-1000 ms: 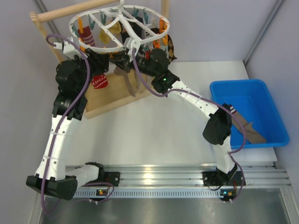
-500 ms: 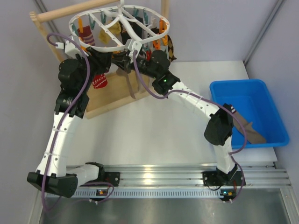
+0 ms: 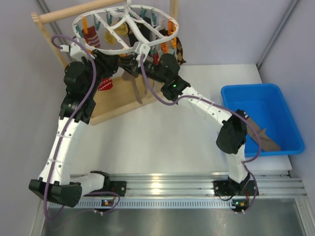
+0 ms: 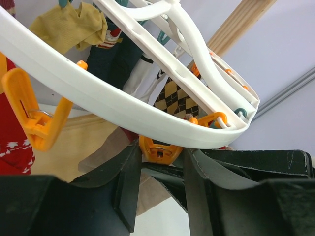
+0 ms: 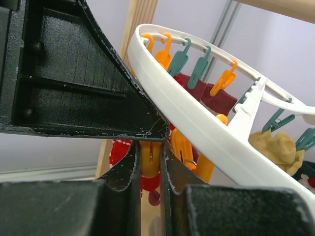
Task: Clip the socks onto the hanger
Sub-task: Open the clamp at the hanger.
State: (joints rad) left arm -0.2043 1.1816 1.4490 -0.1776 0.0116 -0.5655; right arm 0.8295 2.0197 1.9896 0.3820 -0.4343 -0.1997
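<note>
The white oval hanger (image 3: 165, 39) hangs from the wooden rod at the back, and several socks are clipped under it. Both grippers are raised to its front rim. In the left wrist view, my left gripper (image 4: 160, 157) has its fingers on both sides of an orange peg (image 4: 160, 150) under the rim (image 4: 98, 93). In the right wrist view, my right gripper (image 5: 150, 162) is pinched on an orange peg (image 5: 150, 155), with the left gripper's black finger just above. A taupe sock (image 3: 134, 86) hangs below the two grippers. Its upper end (image 4: 103, 152) is hidden behind my left finger.
A wooden frame with a rod (image 3: 74, 14) and a base tray (image 3: 118, 105) stands at the back left. A blue bin (image 3: 231, 93) at the right holds a dark brown sock (image 3: 266, 140). Mustard (image 3: 117, 35), red (image 3: 104, 84) and argyle (image 3: 181, 49) socks hang from pegs.
My left arm has shifted slightly right at the hanger's front rim. My right gripper has barely moved. The hanging taupe sock has barely moved.
</note>
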